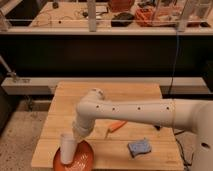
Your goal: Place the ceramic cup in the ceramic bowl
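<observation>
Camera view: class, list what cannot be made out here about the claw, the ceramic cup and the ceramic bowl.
1. Claw, by the ceramic cup over the ceramic bowl: hidden behind the arm's own wrist in the camera view.
2. Ceramic bowl: front rim cut off by the bottom edge, and the cup covers its left part.
3. Whether the cup's base touches the bowl: cannot tell.
4. Orange object behind them: too small to identify.
</observation>
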{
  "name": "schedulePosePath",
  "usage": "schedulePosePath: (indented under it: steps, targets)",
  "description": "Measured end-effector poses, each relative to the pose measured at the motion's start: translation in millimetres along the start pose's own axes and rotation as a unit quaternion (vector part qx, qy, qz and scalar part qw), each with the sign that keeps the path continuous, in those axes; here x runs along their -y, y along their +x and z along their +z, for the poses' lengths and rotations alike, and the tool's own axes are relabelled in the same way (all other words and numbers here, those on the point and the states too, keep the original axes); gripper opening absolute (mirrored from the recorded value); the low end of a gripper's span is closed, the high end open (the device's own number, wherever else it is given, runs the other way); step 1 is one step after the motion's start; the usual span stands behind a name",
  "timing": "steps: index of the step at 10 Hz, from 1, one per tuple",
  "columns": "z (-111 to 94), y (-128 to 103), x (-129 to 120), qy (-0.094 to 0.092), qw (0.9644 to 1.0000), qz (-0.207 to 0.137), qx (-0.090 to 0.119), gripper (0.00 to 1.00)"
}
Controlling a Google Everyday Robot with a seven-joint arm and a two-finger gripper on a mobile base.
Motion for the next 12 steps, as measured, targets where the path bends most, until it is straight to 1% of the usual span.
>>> schedulePosePath:
  steps: [2, 3, 4, 5, 6, 7, 8, 11, 12]
  targets:
    - [-1.1, 1.6, 0.7, 0.000, 1.0000, 0.002, 0.000, 0.61]
    - [-1.6, 2.2, 1.1, 0.000, 1.0000, 0.002, 0.000, 0.67]
    - [-2.0, 3.3, 1.0, 0.000, 1.0000, 0.003, 0.000, 0.67]
    - [-2.1, 4.0, 1.3, 0.001, 1.0000, 0.003, 0.000, 0.62]
    - [-2.2, 5.1, 1.6, 0.001, 1.0000, 0.005, 0.000, 0.55]
    - [-2.0, 5.9, 1.8, 0.001, 1.0000, 0.006, 0.000, 0.52]
    - [-2.8, 6.9, 2.3, 0.000, 1.0000, 0.008, -0.001, 0.55]
    - [-5.3, 6.8, 4.2, -0.001, 1.0000, 0.007, -0.004, 0.77]
    - [-6.8, 7.9, 3.2, -0.001, 1.0000, 0.006, -0.004, 0.80]
